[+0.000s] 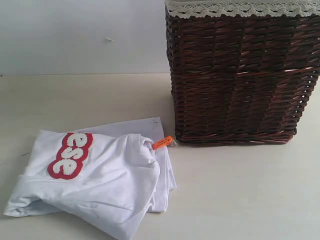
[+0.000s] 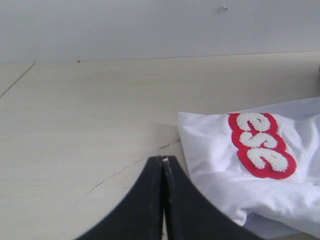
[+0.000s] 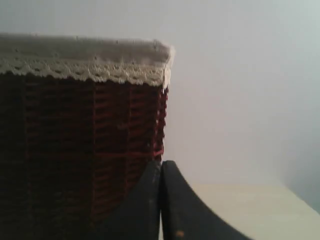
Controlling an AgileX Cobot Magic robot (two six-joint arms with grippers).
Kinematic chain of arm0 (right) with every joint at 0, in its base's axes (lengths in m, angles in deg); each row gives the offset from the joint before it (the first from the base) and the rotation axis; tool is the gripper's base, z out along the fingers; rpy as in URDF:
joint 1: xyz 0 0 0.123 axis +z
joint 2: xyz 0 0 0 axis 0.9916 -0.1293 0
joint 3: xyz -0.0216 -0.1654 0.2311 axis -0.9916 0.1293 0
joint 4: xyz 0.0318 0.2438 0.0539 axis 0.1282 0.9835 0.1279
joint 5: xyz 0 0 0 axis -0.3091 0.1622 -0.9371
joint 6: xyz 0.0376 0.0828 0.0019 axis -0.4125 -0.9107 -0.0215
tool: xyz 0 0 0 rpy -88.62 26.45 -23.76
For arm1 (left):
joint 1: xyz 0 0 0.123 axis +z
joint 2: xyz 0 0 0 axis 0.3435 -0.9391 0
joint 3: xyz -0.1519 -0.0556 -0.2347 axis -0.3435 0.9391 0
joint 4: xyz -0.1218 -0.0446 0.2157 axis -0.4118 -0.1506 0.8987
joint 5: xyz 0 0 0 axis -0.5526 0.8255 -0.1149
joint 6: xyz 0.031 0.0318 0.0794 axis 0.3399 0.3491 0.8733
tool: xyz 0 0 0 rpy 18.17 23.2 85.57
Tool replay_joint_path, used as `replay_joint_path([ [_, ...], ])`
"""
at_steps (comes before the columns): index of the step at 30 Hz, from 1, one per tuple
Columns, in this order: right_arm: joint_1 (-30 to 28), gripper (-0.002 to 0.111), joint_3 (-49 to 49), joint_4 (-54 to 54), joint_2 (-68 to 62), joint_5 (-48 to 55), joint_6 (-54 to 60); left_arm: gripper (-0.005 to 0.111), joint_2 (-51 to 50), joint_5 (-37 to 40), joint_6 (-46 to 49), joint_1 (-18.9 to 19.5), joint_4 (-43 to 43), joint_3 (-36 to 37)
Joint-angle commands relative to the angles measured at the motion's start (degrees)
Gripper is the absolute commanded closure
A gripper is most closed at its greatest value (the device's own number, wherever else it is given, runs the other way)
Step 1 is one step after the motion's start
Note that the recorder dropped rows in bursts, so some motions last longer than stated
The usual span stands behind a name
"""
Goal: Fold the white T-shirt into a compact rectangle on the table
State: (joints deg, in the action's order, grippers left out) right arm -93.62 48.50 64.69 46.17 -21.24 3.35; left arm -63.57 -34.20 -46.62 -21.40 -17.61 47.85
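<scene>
Locate white T-shirt [image 1: 110, 185] at lower left of exterior view, bunched loosely on table [image 1: 240, 190], with orange tag [image 1: 162, 142] just beside wicker basket [image 1: 240, 75]. Treat as opening step, with no squared fold in place. Next, expect to open jaws, grasp shirt edges and spread flat. Note left gripper [image 2: 163, 160] pressed closed, empty, well above table near shirt. Note right gripper [image 3: 160, 162] likewise closed, empty, facing basket.

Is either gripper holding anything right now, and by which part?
Nothing is held. The left gripper and right gripper are both shut on nothing; the white T-shirt lies loose on the table.
</scene>
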Motion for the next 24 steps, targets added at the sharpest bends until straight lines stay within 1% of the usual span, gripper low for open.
replay_joint_path([
  [1, -0.22, 0.108, 0.25, -0.63, 0.22, 5.30, 0.52, 0.107, 0.35, -0.34, -0.30, 0.18, 0.09, -0.05],
  [6, -0.22, 0.108, 0.25, -0.74, 0.22, 14.25, 1.03, 0.107, 0.35, -0.34, -0.30, 0.18, 0.09, -0.05],
  [7, -0.22, 0.108, 0.25, -0.74, 0.22, 17.36, 1.03, 0.107, 0.35, -0.34, -0.30, 0.18, 0.09, -0.05],
  [24, -0.22, 0.108, 0.25, 0.14, 0.22, 18.39, 1.07, 0.107, 0.35, -0.34, -0.30, 0.18, 0.09, -0.05],
])
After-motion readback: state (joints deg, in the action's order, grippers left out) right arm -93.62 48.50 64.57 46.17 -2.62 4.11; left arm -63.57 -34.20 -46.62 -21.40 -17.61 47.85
